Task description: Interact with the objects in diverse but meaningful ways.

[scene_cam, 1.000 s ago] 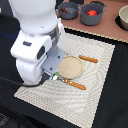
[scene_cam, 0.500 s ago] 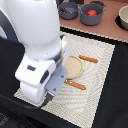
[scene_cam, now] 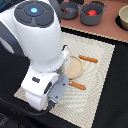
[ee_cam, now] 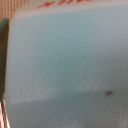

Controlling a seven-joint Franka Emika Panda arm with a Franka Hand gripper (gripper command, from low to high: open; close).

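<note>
Arm point(scene_cam: 42, 55) over placemat point(scene_cam: 97, 70); milk carton point(ee_cam: 65, 60) fills wrist view (claw hidden).

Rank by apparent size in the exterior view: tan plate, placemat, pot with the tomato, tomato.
1. Placemat, by far the largest.
2. Tan plate and pot: they look similar, and the arm hides part of the plate, so no ranking between them.
3. Tomato, smallest, inside the pot.

exterior: high, looking down | wrist: pressed against milk carton point(ee_cam: 65, 65)
</note>
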